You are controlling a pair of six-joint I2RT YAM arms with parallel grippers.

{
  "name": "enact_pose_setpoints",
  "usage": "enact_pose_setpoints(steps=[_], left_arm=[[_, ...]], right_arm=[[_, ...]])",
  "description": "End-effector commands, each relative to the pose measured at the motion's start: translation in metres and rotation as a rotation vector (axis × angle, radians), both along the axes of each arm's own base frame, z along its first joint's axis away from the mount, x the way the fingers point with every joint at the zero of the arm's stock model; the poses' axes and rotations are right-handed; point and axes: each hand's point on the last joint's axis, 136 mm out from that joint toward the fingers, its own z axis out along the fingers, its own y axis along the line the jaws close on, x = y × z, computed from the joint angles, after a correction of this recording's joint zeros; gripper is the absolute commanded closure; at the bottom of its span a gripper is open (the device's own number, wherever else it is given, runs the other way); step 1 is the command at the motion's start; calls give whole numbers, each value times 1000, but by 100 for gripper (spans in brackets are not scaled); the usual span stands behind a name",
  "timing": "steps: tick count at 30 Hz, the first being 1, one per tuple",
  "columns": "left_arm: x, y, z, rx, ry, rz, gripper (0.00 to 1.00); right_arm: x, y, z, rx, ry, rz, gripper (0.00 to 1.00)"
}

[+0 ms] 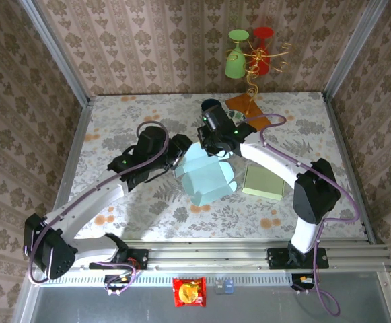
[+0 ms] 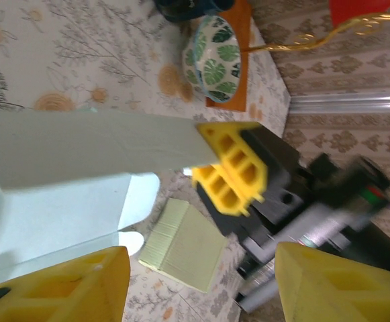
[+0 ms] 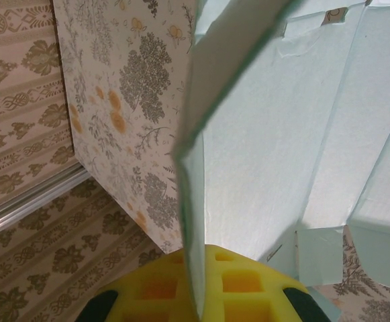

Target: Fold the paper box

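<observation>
Box (image 1: 205,176) sits mid-table (image 1: 114,121); pale blue, half-formed, flaps loose, one panel raised on edge.

Right arm (image 1: 276,161) runs up from its base at near-right, elbow out to the right, forearm angled back left to the box's far side; right claw (image 1: 212,142) is clamped on the raised panel's edge, with yellow pads (image 3: 235,288) on either side of the sheet.

Left arm (image 1: 94,198) is stretched diagonally from near-left toward centre; left claw (image 1: 180,153) sits just beside the box's left edge, fingers (image 2: 67,282) apart, nothing gripped between them; can't tell whether a finger touches the card. Its wrist camera looks along the raised panel to the right claw at the far end.

Green pad (image 1: 262,182) lies flat to the right of the box; near, not touching. Leaf-print bowl (image 2: 211,57) sits on an orange board (image 2: 243,17) at the far side.
</observation>
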Motion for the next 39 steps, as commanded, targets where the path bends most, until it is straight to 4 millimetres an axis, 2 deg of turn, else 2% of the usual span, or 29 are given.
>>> enact_pose_setpoints(steps=[1, 7, 14, 25, 28, 33, 39], left_arm=[[5, 14, -11, 29, 31, 57, 41], [8, 46, -24, 88, 29, 103, 41], [15, 65, -28, 92, 21, 122, 43], [16, 48, -34, 80, 7, 16, 62], [12, 44, -39, 88, 26, -20, 64], [7, 34, -46, 80, 55, -88, 64], [8, 21, -44, 100, 62, -172, 54]], right_arm=[[-4, -7, 27, 34, -23, -17, 100], [-5, -10, 30, 36, -23, -13, 100], [-5, -7, 33, 45, -21, -3, 100], [-3, -6, 27, 50, -12, -6, 100], [-2, -6, 27, 55, -13, -7, 100], [1, -4, 28, 58, -17, -3, 100], [0, -2, 23, 56, -8, 10, 100]])
